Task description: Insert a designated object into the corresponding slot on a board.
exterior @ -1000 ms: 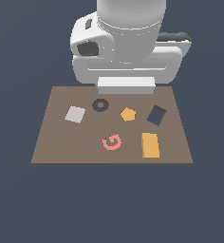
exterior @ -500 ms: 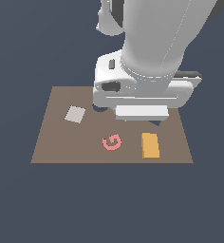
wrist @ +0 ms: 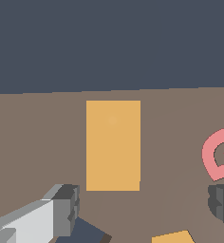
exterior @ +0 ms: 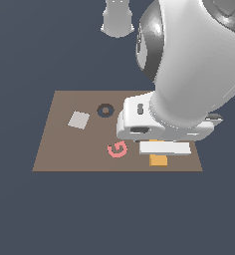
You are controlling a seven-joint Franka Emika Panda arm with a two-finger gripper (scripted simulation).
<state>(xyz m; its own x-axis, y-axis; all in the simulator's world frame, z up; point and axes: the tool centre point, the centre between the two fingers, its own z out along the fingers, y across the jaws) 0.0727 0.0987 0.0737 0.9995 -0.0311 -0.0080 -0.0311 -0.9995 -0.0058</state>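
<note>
The orange rectangular block [wrist: 113, 144] lies flat on the brown board [wrist: 171, 123], in front of my gripper [wrist: 142, 206]. The gripper is open and empty; its two fingertips [wrist: 64, 209] stand wide apart, on the near side of the block and not touching it. A corner of the dark navy slot [wrist: 84, 231] shows beside one finger. In the exterior view my hand [exterior: 164, 134] hangs over the board's [exterior: 64, 149] right part. Only the block's end [exterior: 159, 160] shows under it, and the slot is hidden there.
A pink G shape [exterior: 117, 149] lies just left of the hand in the exterior view, and it also shows in the wrist view [wrist: 220, 154]. A light grey square [exterior: 78, 120] and a dark ring [exterior: 105, 110] sit at the board's back left. An edge of the small orange pentagon [wrist: 173, 237] shows.
The arm has swung from the board's back edge toward its front right and lower. It now covers the pentagon, the slot and most of the orange block in the exterior view.
</note>
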